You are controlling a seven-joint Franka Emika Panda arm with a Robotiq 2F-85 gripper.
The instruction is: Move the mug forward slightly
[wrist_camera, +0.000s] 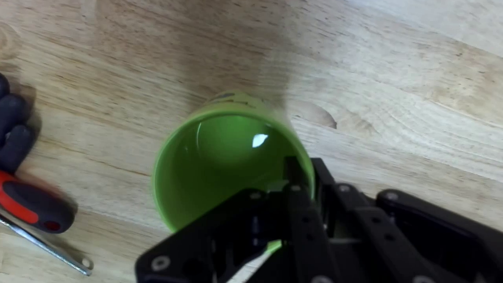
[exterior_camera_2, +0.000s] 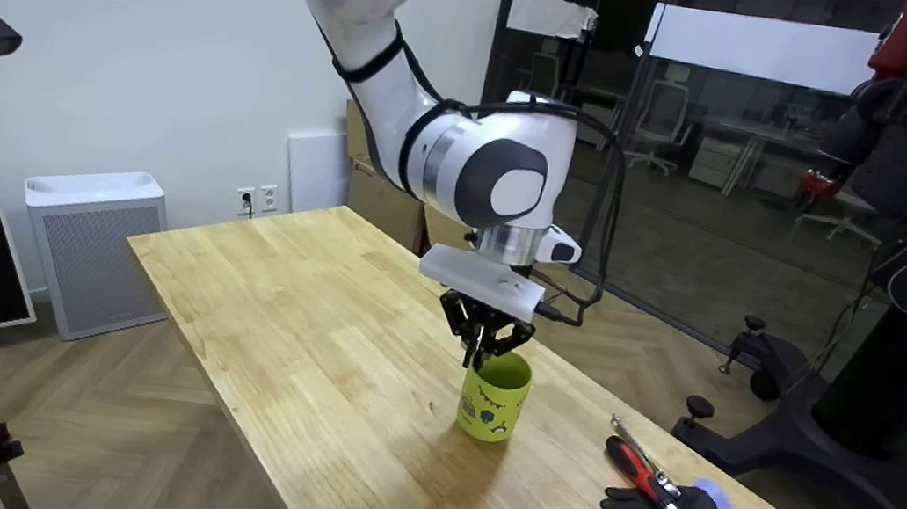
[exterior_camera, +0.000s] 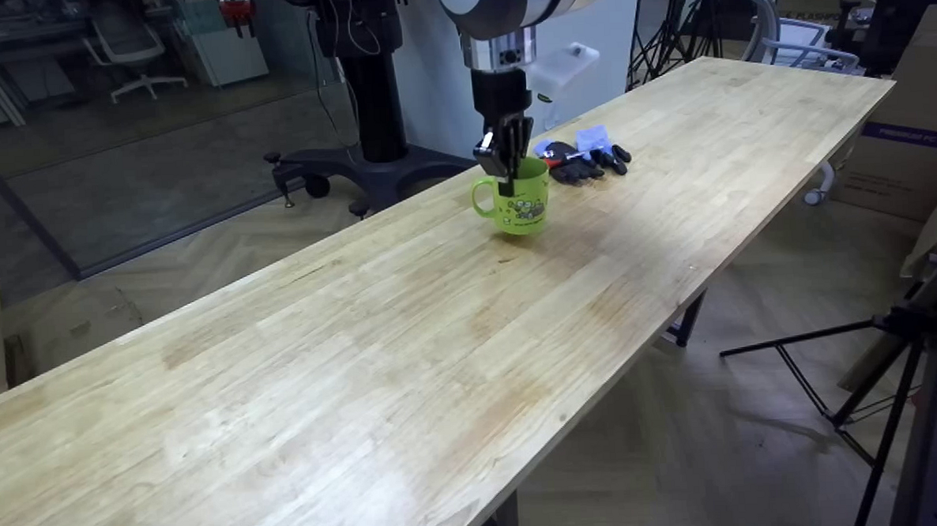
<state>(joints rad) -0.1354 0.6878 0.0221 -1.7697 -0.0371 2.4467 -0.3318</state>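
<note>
The lime-green mug [exterior_camera: 531,201] stands about upright at the wooden table's long edge, its handle showing in this exterior view. It also shows in an exterior view [exterior_camera_2: 489,410], with its handle hidden. In the wrist view I look into the open mug [wrist_camera: 220,157]. My gripper [wrist_camera: 308,173] is closed on the mug's wall at the rim, one black finger inside and one outside. The gripper shows at the rim in both exterior views [exterior_camera: 506,178] [exterior_camera_2: 476,360]. I cannot tell whether the mug's base touches the table.
The table [exterior_camera: 347,371] is long and narrow. Black and blue gloves [exterior_camera: 579,163] lie beside the mug near the same edge. A red-handled tool [exterior_camera_2: 636,471] and a metal tool lie on them. A dark wheeled stand [exterior_camera: 381,172] stands behind that edge.
</note>
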